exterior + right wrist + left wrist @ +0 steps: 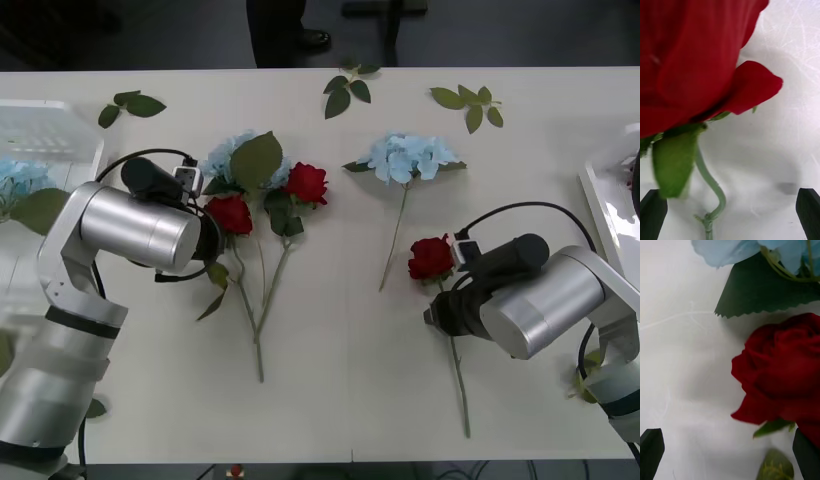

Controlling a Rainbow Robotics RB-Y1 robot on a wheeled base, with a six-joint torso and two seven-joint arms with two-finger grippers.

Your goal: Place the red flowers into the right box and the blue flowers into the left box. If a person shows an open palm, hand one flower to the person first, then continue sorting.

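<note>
Three red roses lie on the white table point(330, 400). The rose under the right arm point(431, 257) has its bloom toward the far edge and its stem running almost straight back toward the robot, slightly rightward. The right gripper point(730, 213) hangs low over that stem just below the bloom; its black fingertips point(809, 212) stand wide apart on either side of the stem, gripping nothing.

In the left group, one rose point(230, 214) lies with its bloom beside the left gripper point(730, 453), its stem slanting down to the right toward the near edge. A second rose point(306, 183) lies just to its right, its stem slanting the other way, so the two stems meet near their lower ends. The left gripper's fingers are also spread, with the bloom just beside one fingertip point(807, 453) and nothing clamped.

A blue hydrangea with a large green leaf point(256, 160) sits at the head of that group, touching the roses' leaves. Another blue hydrangea point(410, 157) lies alone in the middle, head to the far side, stem pointing toward the robot and slightly left, ending near the right-hand rose.

The slatted left box point(60, 125) holds a blue cluster point(18, 180). The shallow right box point(603, 200) sits at the right edge. Loose leaf sprigs point(465, 102) lie along the far side.
</note>
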